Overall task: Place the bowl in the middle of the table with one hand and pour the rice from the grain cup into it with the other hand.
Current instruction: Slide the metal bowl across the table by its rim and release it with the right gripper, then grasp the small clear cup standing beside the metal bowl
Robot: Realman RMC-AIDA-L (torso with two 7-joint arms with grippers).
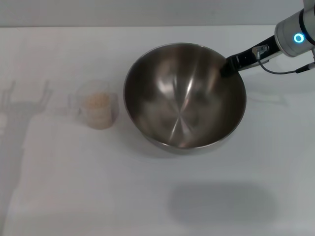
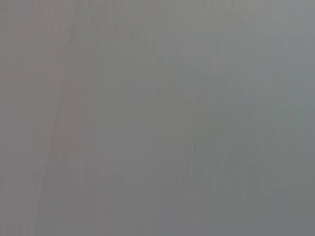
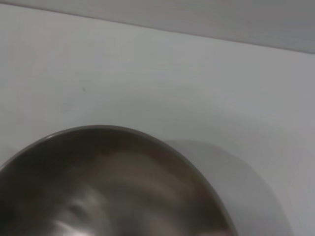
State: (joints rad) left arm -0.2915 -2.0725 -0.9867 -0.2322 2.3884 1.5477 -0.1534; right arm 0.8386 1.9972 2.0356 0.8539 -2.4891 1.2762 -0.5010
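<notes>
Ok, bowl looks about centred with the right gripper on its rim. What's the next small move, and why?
Probably release the bowl and draw the right gripper back off its far right rim. The bowl sits near the table's middle and is empty, while the grain cup beside it holds the rice.

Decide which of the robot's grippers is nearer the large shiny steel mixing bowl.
Right. The right gripper is at the far right rim of the large steel mixing bowl. The left gripper appears in no view.
</notes>
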